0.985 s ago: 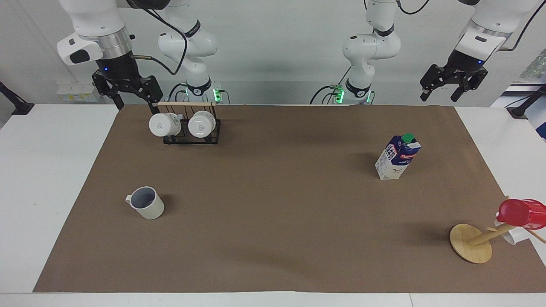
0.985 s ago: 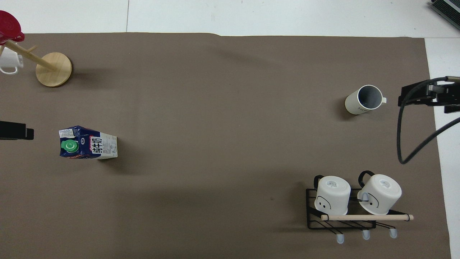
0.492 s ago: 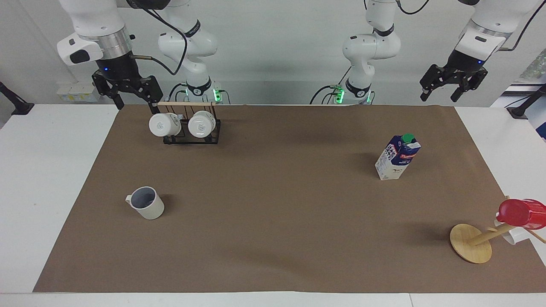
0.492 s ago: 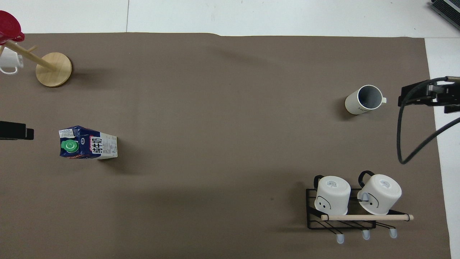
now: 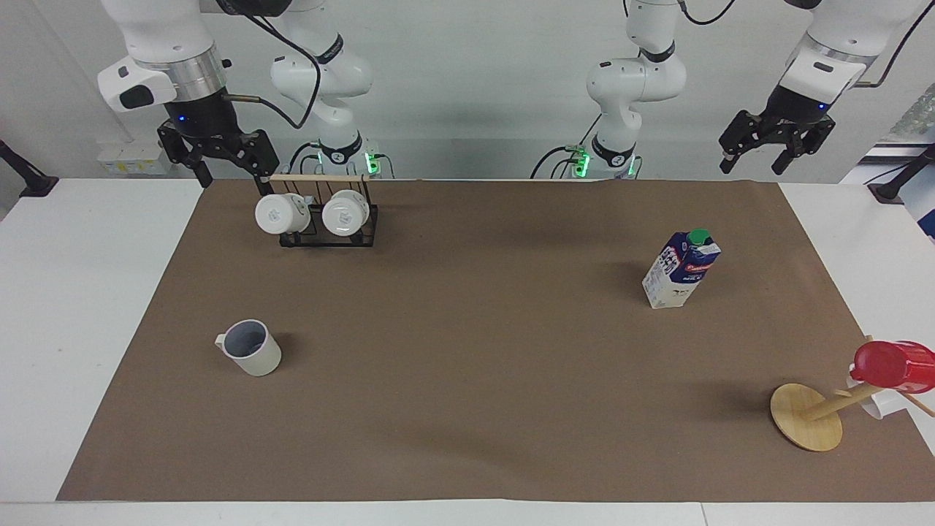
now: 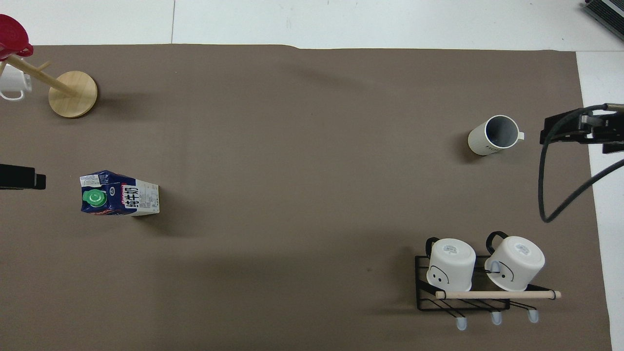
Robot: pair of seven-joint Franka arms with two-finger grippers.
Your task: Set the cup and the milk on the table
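The cup [image 5: 250,348] stands upright on the brown sheet [image 5: 467,380] of the table [image 5: 66,307], toward the right arm's end; it also shows in the overhead view [image 6: 492,135]. The milk [image 5: 681,269] stands upright on the sheet toward the left arm's end, and shows in the overhead view [image 6: 119,193] too. My right gripper [image 5: 232,174] is open and empty, raised over the sheet's side edge beside the cup. My left gripper [image 5: 752,164] is open and empty, raised by the sheet's side edge at its own end. Neither touches anything.
A black wire rack [image 5: 329,219] with a wooden bar holds two white mugs, near the right arm's base. A wooden mug tree [image 5: 807,416] with a red cup [image 5: 887,365] and a white mug stands at the left arm's end, farther from the robots than the milk.
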